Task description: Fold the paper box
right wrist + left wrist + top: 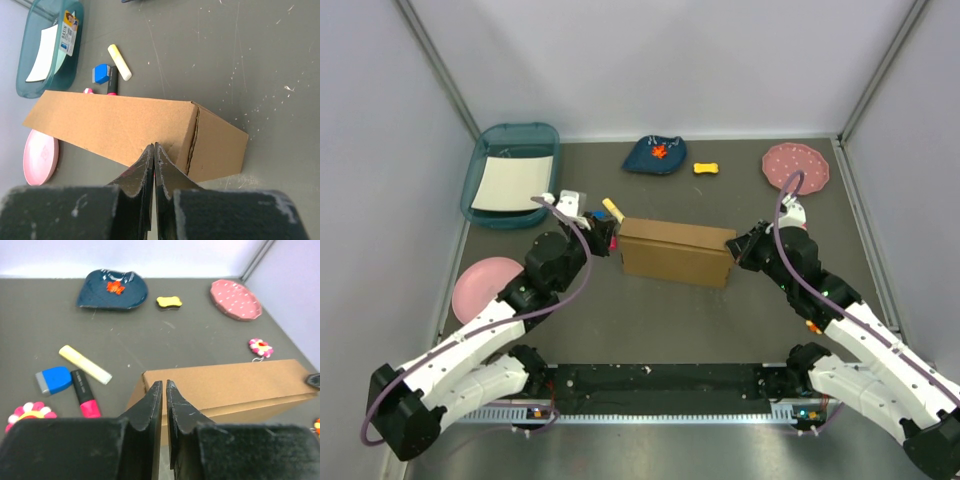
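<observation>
Jaws of the left gripper [164, 382] stand nearly together with only a thin slit between them and nothing in it, their tips over the left end of the paper box [675, 252]. Those of the right gripper [154, 145] are clenched tight on nothing, tips at the top face near the box's right end; whether they touch it I cannot tell. The box lies lengthwise at mid-table between the 2 grippers, its top flat. Just left of it lie a yellow marker [85, 364], a blue eraser [53, 379] and a pink-and-black marker [85, 400]. Farther off sit a teal tray [485, 160] and 2 pink plates [480, 285].
</observation>
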Robot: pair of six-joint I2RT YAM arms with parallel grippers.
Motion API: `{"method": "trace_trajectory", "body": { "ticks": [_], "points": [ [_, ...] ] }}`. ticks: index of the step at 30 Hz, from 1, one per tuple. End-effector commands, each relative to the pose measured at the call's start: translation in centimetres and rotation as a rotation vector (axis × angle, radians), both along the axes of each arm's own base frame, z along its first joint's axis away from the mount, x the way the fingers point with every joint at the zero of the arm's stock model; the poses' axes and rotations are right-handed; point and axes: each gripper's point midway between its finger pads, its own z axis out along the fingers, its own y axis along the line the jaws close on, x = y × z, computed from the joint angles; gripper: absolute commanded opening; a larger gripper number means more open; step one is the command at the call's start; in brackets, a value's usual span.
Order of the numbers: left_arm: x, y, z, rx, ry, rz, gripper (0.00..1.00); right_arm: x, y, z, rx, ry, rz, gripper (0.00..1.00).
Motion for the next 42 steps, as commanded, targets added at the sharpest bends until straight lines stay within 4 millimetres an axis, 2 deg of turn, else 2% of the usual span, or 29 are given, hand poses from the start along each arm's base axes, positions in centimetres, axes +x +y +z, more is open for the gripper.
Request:
{"method": "trace_trajectory", "body": {
  "ticks": [1, 3, 6, 9, 12, 13, 14, 17, 20, 23, 24, 26, 27, 29, 30, 32, 35, 36, 38, 39, 41, 42],
  "points": [
    [-0.3, -1.2, 4.9, -0.154, -0.11, -0.087, 0.11, -1.3, -1.4, -3.3, -0.11, 0.105, -0.001, 0.0],
    [-0.3, -1.7, 4.6, -0.173, -0.092, -0.118, 0.1, -1.3, -1.4, -3.3, -0.111, 0.104, -0.001, 0.0],
    [0.0, -2.5, 3.3, -0.167, -0.06, -0.141, 0.09, -1.4, -1.4, -3.3, -0.112, 0.106, 0.001, 0.0],
    [0.1, -3.5, -0.3, -0.128, 0.032, -0.172, 0.06, -1.5, -1.4, -3.5, -0.112, 0.109, 0.004, 0.0],
    [-0.8, -5.2, -5.2, -0.082, 0.156, -0.268, 0.04, -1.5, -1.4, -3.4, -0.11, 0.109, 0.005, 0.0],
    [-0.5, -5.2, -7.7, -0.048, 0.222, -0.249, 0.02, -1.5, -1.3, -3.3, -0.106, 0.107, 0.006, 0.0],
    [-0.7, -4.3, -10.3, -0.019, 0.33, -0.194, 0.0, -1.5, -1.3, -3.2, -0.106, 0.105, 0.008, 0.0],
    [-0.1, -3.0, -13.2, 0.002, 0.385, -0.1, 0.0, -1.5, -1.2, -2.7, -0.097, 0.095, 0.011, 0.0],
    [-0.1, -3.3, -13.1, -0.031, 0.391, -0.104, 0.0, -1.3, -1.0, -1.5, -0.091, 0.067, 0.021, 0.0],
    [0.2, -3.9, -11.6, -0.038, 0.359, -0.127, 0.0, -1.0, -1.1, 1.9, -0.069, -0.011, 0.023, 0.0],
    [0.3, -3.9, -11.4, -0.033, 0.361, -0.126, 0.0, -0.9, -1.1, 4.5, -0.044, -0.066, 0.022, 0.0],
    [0.5, -4.0, -10.5, -0.032, 0.348, -0.129, 0.0, -0.8, -1.3, 6.9, -0.028, -0.117, 0.012, 0.0],
    [0.5, -4.0, -10.4, -0.029, 0.346, -0.127, 0.0, -0.8, -1.3, 8.7, -0.008, -0.153, 0.011, 0.0],
    [0.5, -3.8, -10.1, -0.024, 0.34, -0.122, 0.0, -0.6, -1.2, 10.0, 0.005, -0.187, 0.011, 0.0],
    [0.5, -3.8, -10.0, -0.026, 0.338, -0.123, 0.0, -0.5, -1.2, 10.0, 0.006, -0.19, 0.011, 0.0],
    [0.4, -3.6, -10.2, -0.022, 0.342, -0.116, 0.0, -0.2, -0.7, 9.3, 0.014, -0.171, 0.028, 0.0],
    [0.2, -3.4, -10.5, -0.015, 0.346, -0.113, 0.0, 0.0, -0.4, 5.4, 0.002, -0.085, 0.032, 0.0],
    [0.3, -3.4, -10.4, -0.016, 0.344, -0.113, 0.0, -0.1, -0.4, 2.9, -0.015, -0.035, 0.031, 0.0],
    [0.1, -3.3, -10.6, -0.014, 0.349, -0.114, 0.01, -0.5, -0.7, 0.1, -0.018, 0.029, 0.018, 0.0],
    [0.1, -3.3, -10.6, -0.012, 0.351, -0.115, 0.0, -1.1, -0.9, -2.5, -0.038, 0.084, 0.017, 0.0],
    [0.0, -3.3, -10.7, -0.008, 0.353, -0.117, 0.01, -1.8, -1.2, -5.0, -0.041, 0.139, 0.011, 0.0],
    [0.0, -3.3, -10.8, -0.006, 0.355, -0.115, 0.01, -2.0, -1.1, -5.2, -0.036, 0.14, 0.012, 0.0]
  ]
}}
